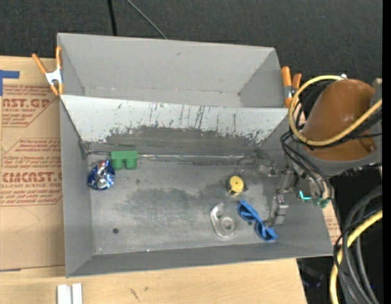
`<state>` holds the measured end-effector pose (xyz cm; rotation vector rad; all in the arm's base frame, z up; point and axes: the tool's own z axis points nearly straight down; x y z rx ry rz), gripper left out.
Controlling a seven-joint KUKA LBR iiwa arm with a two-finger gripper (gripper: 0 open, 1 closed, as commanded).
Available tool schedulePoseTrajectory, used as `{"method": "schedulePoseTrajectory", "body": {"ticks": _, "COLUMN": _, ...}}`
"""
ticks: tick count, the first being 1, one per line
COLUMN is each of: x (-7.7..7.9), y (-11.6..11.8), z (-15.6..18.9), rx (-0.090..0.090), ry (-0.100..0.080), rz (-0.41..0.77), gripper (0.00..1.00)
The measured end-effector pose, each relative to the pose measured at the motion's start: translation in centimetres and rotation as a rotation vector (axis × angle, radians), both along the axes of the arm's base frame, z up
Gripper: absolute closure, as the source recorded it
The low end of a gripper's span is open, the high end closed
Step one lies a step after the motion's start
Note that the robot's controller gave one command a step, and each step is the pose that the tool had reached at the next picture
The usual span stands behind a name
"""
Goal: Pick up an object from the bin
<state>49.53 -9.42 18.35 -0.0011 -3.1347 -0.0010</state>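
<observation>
My gripper (279,211) hangs low at the bin's right side, just right of a blue twisted strip-like thing (255,220) that lies on the floor near the front right. A clear plastic piece (223,222) lies just left of the blue thing. A small yellow round thing (236,183) sits a little behind them, left of the gripper. Nothing shows held in the gripper.
A green block (124,160) rests against the back wall at the left, with a crumpled blue and silver foil ball (101,175) in front of it. The arm with its orange cover and cables stands over the bin's right rim.
</observation>
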Motion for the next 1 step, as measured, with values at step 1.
{"method": "schedulePoseTrajectory", "body": {"ticks": 1, "x": 0.33, "y": -2.83, "z": -11.61, "rx": -0.001, "ry": -0.003, "rz": -0.396, "gripper": 0.0}}
